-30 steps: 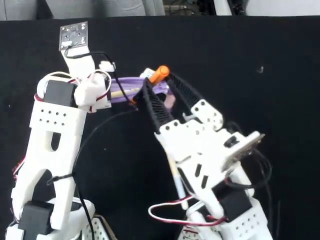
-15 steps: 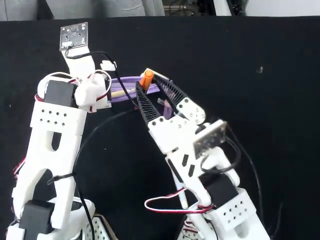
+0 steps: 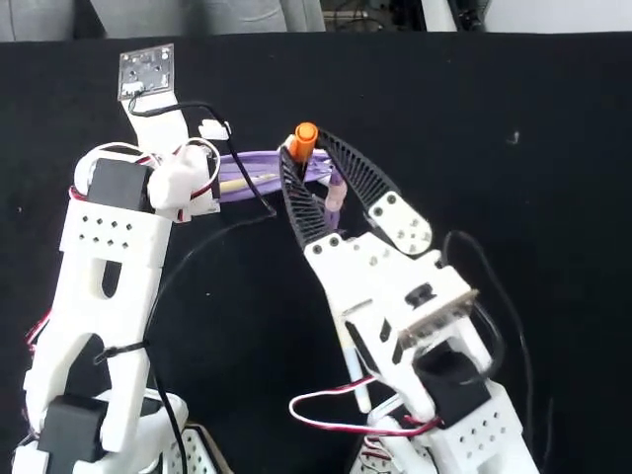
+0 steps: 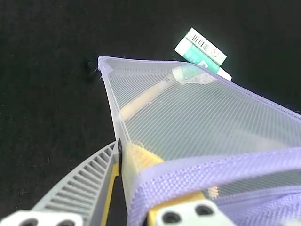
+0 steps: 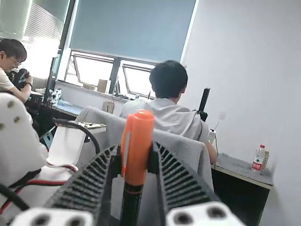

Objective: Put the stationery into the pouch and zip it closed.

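Note:
My left gripper (image 3: 215, 180) is shut on the purple edge of a mesh pouch (image 3: 252, 161) and holds it off the black table. Seen from the left wrist, the pouch (image 4: 197, 122) hangs from that gripper (image 4: 127, 162), and a pencil (image 4: 141, 101) lies inside it. A green-and-white eraser (image 4: 202, 49) rests on the table beyond the pouch. My right gripper (image 3: 304, 150) is shut on an orange marker (image 3: 301, 140) right beside the pouch's far end. In the right wrist view the marker (image 5: 135, 146) stands upright between the black fingers (image 5: 96, 176).
The black table (image 3: 513, 109) stretches open to the right and at the back. A black cable (image 3: 212, 242) loops from the left arm across the middle. The right arm's white body (image 3: 395, 296) stands close to the pouch.
The right arm swung left toward the pouch, then turned back, carrying the orange marker. The left arm and the pouch have stayed still.

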